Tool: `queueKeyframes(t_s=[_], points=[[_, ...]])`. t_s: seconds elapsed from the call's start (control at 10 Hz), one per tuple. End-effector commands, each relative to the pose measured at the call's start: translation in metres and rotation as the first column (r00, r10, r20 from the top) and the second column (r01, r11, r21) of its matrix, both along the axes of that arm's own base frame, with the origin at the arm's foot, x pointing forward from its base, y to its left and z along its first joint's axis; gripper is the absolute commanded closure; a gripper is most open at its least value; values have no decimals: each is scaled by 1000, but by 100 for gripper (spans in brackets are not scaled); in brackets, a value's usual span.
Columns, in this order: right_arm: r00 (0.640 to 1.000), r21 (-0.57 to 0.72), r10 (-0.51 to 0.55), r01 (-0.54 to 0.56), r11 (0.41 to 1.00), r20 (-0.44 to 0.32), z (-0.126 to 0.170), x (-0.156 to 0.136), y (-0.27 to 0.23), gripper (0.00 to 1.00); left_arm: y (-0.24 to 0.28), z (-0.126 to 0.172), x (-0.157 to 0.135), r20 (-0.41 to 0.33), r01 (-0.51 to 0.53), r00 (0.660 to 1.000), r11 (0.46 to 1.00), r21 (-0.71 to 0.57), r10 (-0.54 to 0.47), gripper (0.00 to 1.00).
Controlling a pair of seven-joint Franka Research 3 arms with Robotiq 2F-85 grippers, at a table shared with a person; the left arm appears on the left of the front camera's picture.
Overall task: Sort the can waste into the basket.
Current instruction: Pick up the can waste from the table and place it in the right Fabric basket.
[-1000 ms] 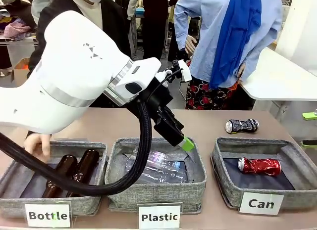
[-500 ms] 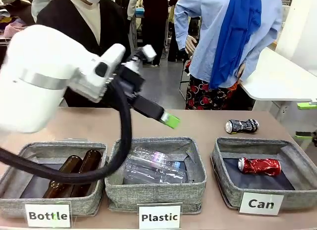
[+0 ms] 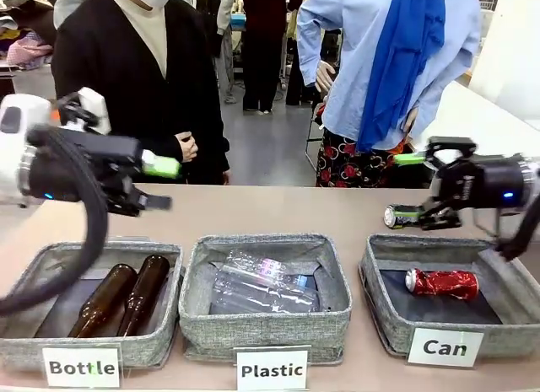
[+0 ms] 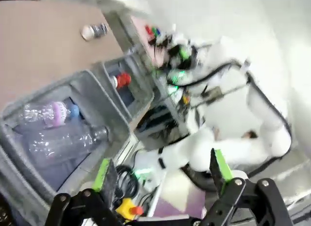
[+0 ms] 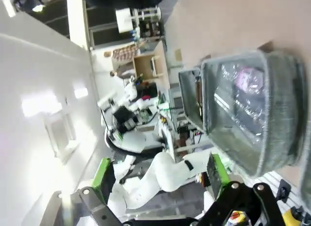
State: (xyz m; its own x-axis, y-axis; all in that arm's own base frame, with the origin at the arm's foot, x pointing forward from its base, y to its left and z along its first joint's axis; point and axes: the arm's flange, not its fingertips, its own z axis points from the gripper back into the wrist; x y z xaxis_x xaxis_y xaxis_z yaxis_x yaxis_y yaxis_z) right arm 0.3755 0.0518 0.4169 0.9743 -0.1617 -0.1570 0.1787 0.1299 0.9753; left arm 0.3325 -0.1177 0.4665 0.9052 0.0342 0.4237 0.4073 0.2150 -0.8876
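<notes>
A dented red can [image 3: 441,282] lies inside the grey basket [image 3: 386,324] carded "Can" at the right. A black-and-white can [image 3: 394,216] lies on the table just behind that basket. My right gripper [image 3: 411,187] hovers open high above the table, and its lower finger covers part of the can in the front view. My left gripper [image 3: 162,184] hangs open and empty above the table at the left, behind the Bottle basket. The left wrist view shows its open gripper [image 4: 162,170], the black-and-white can [image 4: 94,31] and the red can [image 4: 121,80]. In the right wrist view the gripper [image 5: 160,173] is open and empty.
A "Bottle" basket [image 3: 34,261] holds two brown glass bottles [image 3: 126,295]. The middle "Plastic" basket [image 3: 266,329] holds clear plastic bottles [image 3: 261,287]. A person in black [image 3: 143,80] stands at the far edge with hands held together. A white table [image 3: 481,135] stands at the back right.
My left arm has swung from over the Plastic basket to the left, its gripper still open. My right arm has come into view high above the table. The person's hand has left the Bottle basket.
</notes>
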Motion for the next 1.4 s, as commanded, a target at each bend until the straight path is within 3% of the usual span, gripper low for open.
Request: queueKeyframes(t_s=[0.0, 0.1, 0.3, 0.4, 0.5, 0.6, 0.7, 0.8, 0.9, 1.3], points=[[996, -8, 38, -39, 999, -79, -35, -68, 27, 0, 63, -58, -107, -90, -142, 987, 982, -124, 131, 0], [994, -24, 56, -59, 998, -97, -35, -65, 27, 0, 96, -73, -111, -146, -148, 981, 982, -118, 130, 0], [986, 1, 87, -87, 996, -141, -27, -84, -4, 0, 118, -141, -156, -262, -72, 965, 987, -143, 33, 0], [984, 14, 60, -59, 998, -167, -21, -80, -28, 0, 126, -169, -149, -298, -2, 953, 986, -164, -48, 0], [986, -20, 18, -21, 1000, -163, -17, -77, -50, 0, 133, -188, -149, -236, 3, 970, 979, -202, -52, 0], [978, -25, 6, -12, 1000, -206, -11, -83, -66, 0, 137, -185, -166, -104, -51, 994, 979, -196, 31, 0], [976, -10, -11, 9, 1000, -216, -9, -81, -92, 0, 180, -119, -23, -299, -38, 954, 983, -178, -17, 0], [983, -64, -109, 101, 993, -145, -10, -76, -109, 0, 180, -119, -23, -299, -38, 954, 983, -178, -17, 0], [984, -24, 0, -4, 1000, -178, -7, -32, -91, 0, 180, -119, -23, -299, -38, 954, 983, -178, -17, 0], [984, -24, 0, -4, 1000, -178, -7, -32, -91, 0, 180, -119, -23, -299, -38, 954, 983, -178, -17, 0]])
